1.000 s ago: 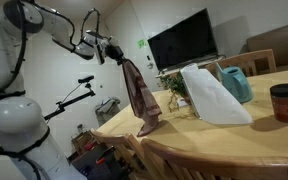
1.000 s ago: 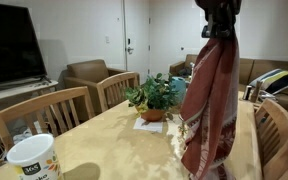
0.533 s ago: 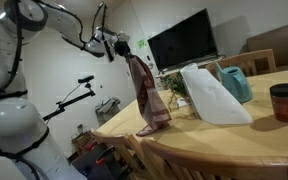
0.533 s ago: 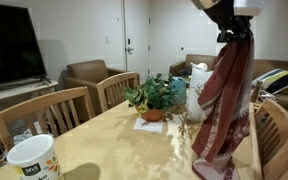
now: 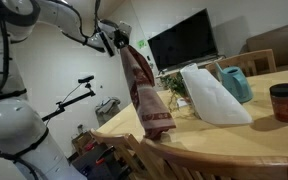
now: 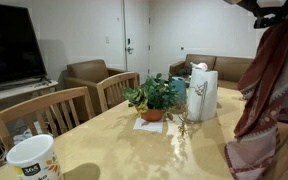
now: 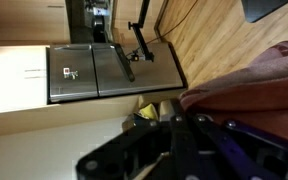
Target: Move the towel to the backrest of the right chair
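The claw (image 5: 120, 41) is high up in the air, clenched on the top end of the towel (image 5: 144, 95). The towel hangs down from it like a long flag. Its bottom end dangles just over the edge of the table (image 5: 264, 135), close above the chair (image 5: 219, 158) with the wide curved top. I cannot tell if the cloth brushes the table there.

So 1 part of the job looks done: the towel is picked up and is off the table. It is also near the right place. In an exterior view the towel (image 6: 269, 85) hangs by the table's edge, well apart from the plant (image 6: 154, 97) and the white paper towel roll (image 6: 202, 92).

The last part is not done yet. The towel is not on the backrest. No part of it lies over the curved top.

I think 2 things are left. The claw has to bring the towel over the top of the chair so it drapes down on both sides. Then the claw has to let go. The towel is soft and floppy, so it could slide off if too much hangs on 1 side.
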`<state>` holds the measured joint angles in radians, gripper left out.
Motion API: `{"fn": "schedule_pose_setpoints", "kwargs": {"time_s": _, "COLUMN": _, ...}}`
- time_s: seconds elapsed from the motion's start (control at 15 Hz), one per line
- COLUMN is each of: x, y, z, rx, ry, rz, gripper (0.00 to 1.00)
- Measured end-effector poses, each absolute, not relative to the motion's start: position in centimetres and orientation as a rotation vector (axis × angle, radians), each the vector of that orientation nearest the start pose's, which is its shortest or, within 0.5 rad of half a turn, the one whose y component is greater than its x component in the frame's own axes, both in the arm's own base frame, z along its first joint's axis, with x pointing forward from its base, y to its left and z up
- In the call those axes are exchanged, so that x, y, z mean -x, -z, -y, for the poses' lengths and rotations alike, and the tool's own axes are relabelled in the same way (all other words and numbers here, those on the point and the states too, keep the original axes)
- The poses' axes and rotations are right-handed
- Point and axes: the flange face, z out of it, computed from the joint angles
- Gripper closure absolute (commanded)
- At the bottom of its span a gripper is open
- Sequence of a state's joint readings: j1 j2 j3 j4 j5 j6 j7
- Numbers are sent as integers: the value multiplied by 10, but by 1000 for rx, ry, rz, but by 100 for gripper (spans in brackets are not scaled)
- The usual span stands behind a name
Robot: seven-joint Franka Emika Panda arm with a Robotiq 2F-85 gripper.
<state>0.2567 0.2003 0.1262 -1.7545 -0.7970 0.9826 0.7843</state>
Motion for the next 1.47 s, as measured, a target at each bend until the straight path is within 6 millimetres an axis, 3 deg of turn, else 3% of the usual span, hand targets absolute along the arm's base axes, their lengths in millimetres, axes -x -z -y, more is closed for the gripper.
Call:
{"fn": "schedule_pose_setpoints", "kwargs": {"time_s": 0.53, "x": -471, "y": -473, "z": -25, "rx": -1754, "ry": 392, "rz": 676, "gripper": 97}}
{"fn": "schedule_pose_setpoints", "kwargs": {"time_s": 1.2, "x": -468, "y": -473, "z": -22, "rx": -1748, "ry": 388, "rz": 685, "gripper": 99}}
{"fn": "schedule_pose_setpoints", "kwargs": {"time_s": 1.33, "x": -472, "y": -474, "z": -10, "rx": -1741, "ry": 399, "rz": 719, "gripper": 99}}
{"fn": "schedule_pose_setpoints", "kwargs": {"time_s": 1.47, "x": -478, "y": -477, "z": 15, "rx": -1715, "ry": 406, "rz": 808, "gripper": 99}}
